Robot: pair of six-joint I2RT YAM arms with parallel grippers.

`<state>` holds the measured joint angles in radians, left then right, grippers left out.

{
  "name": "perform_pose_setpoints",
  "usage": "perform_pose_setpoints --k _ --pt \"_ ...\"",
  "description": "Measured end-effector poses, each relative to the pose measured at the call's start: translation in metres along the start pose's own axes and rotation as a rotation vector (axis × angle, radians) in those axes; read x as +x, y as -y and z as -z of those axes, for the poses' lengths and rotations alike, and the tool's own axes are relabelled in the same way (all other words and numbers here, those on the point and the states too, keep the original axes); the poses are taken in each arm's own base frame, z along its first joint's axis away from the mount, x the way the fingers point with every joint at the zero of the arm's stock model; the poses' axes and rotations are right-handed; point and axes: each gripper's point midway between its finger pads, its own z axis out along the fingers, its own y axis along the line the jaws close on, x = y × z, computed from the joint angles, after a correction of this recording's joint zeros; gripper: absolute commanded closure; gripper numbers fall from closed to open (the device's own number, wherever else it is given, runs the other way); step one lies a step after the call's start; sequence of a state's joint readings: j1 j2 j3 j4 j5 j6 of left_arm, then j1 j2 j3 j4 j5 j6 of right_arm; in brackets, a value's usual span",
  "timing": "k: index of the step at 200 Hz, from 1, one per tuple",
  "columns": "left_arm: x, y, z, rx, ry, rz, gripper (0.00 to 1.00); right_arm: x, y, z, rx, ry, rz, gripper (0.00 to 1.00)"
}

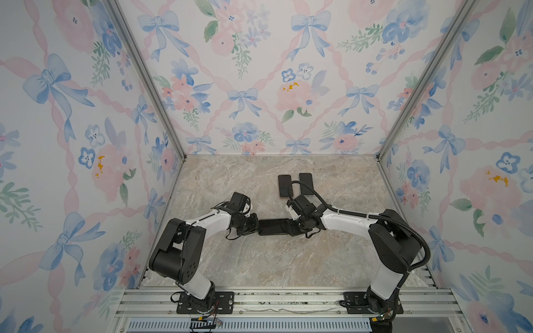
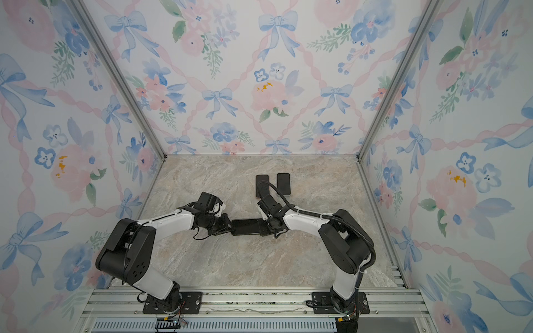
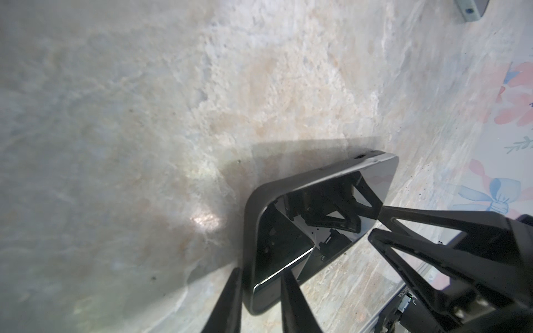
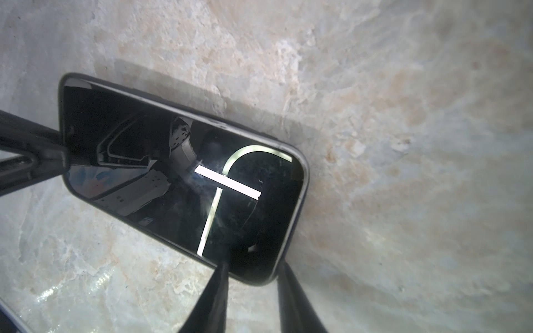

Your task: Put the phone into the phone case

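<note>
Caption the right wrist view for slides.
Right tool straddling one end of a glossy black rectangular phone against beige marble tabletop.

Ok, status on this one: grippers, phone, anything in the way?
The left gripper and right gripper straddle opposite ends of the phone, grip unclear. Phone flat on table, inside case rim. Two dark slabs farther back, apart.

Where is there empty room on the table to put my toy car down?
Biggest bare patch: the near part of the table, between the phone in the middle and the front rail. Also bare: the back corners, either side of the two dark slabs. Crowded: the middle, where the left arm and right arm meet at the phone.
</note>
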<state>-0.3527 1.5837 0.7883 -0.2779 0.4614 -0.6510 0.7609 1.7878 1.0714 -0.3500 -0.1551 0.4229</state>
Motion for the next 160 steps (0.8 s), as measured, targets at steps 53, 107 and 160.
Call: perform_pose_setpoints --k 53,107,160 --pt "0.000 0.010 0.004 0.048 -0.003 -0.012 0.67 0.004 -0.002 0.002 -0.052 -0.034 -0.043 0.54" --pt "0.002 0.011 0.004 0.065 -0.012 -0.009 0.63 0.002 0.007 0.002 -0.071 -0.038 -0.086 0.51" --pt "0.002 0.012 0.004 0.067 -0.010 -0.010 0.60 0.000 0.008 0.003 -0.093 -0.034 -0.097 0.54"
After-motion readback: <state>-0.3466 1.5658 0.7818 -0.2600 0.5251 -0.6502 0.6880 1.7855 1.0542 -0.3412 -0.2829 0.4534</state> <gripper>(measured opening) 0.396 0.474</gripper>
